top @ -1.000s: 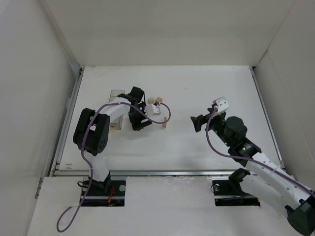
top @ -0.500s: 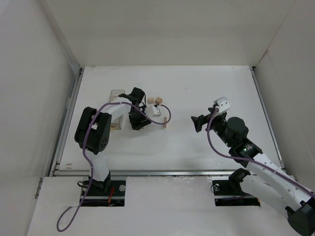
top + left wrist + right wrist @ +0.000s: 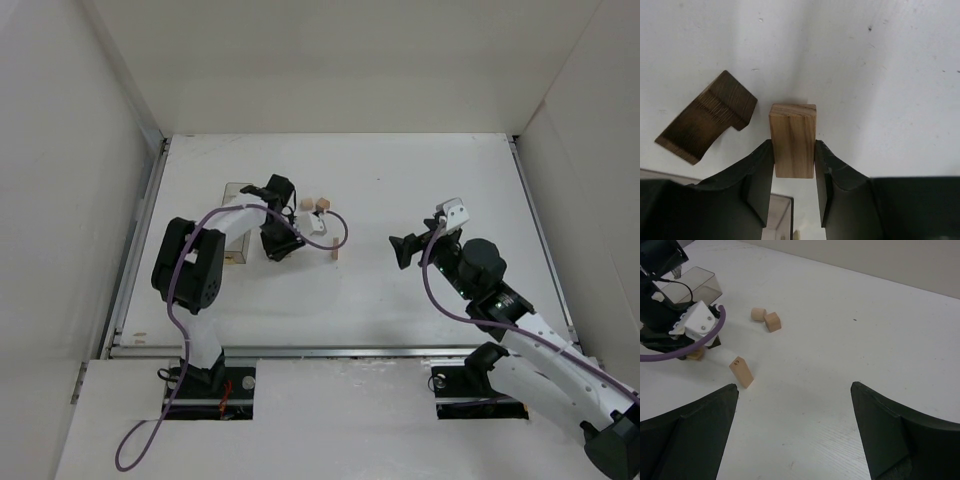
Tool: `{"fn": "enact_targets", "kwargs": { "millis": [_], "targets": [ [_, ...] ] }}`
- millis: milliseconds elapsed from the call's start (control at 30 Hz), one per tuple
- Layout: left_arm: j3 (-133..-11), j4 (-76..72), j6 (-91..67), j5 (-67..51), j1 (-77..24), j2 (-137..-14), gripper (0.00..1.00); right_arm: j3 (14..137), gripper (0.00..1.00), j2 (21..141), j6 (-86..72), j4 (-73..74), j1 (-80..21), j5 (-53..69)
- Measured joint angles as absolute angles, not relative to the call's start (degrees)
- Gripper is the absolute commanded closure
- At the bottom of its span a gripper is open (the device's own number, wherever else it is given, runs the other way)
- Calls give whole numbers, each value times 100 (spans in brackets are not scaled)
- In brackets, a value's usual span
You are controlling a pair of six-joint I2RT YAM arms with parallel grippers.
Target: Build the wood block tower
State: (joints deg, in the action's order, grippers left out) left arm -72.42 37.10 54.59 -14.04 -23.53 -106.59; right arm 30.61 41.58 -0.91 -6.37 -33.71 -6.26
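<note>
The pieces for the wood block tower lie apart on the white table. In the left wrist view my left gripper (image 3: 793,147) is shut on a pale tan block (image 3: 793,135), one finger pressed to each side. A dark brown arch-shaped block (image 3: 705,122) lies just left of it, untouched. From above, the left gripper (image 3: 278,245) sits beside the clear box (image 3: 237,190). A tan post (image 3: 741,372) stands upright on its own to the right. My right gripper (image 3: 794,386) hangs open over bare table, empty and facing the post from the right (image 3: 400,250).
A small tan cylinder (image 3: 758,314) and a tan cube (image 3: 772,321) lie together behind the post. The clear plastic box (image 3: 700,282) stands beneath the left forearm. A purple cable (image 3: 338,232) loops from the left wrist near the post (image 3: 334,253).
The left gripper's jaws have closed in onto the tan block, and the wrist has shifted slightly. The right arm has hardly moved and its jaws stay wide.
</note>
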Motion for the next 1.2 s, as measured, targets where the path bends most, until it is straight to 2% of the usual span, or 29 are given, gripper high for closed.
{"fn": "enact_targets", "kwargs": {
  "millis": [233, 400, 600, 867, 1200],
  "targets": [
    [-8943, 4799, 5559, -1702, -2423, -10534, 100, 3057, 0, 4010, -82, -642, -3371, -808],
    [-9961, 5096, 5572, -1831, -2943, -10514, 100, 3026, 0, 3887, -25, -646, -3371, -845],
    [-10143, 5360, 5533, -1922, -3701, -10665, 100, 3015, 0, 3511, 14, -445, -3312, -1210],
    [-10420, 5435, 5511, -1916, -4016, -11288, 100, 3017, 0, 2255, 191, -137, -3258, -1678],
    [-10989, 5725, 5518, -1890, -4082, -11880, 100, 3017, 0, 2327, 290, 301, -3258, -1693]
  ]
}}
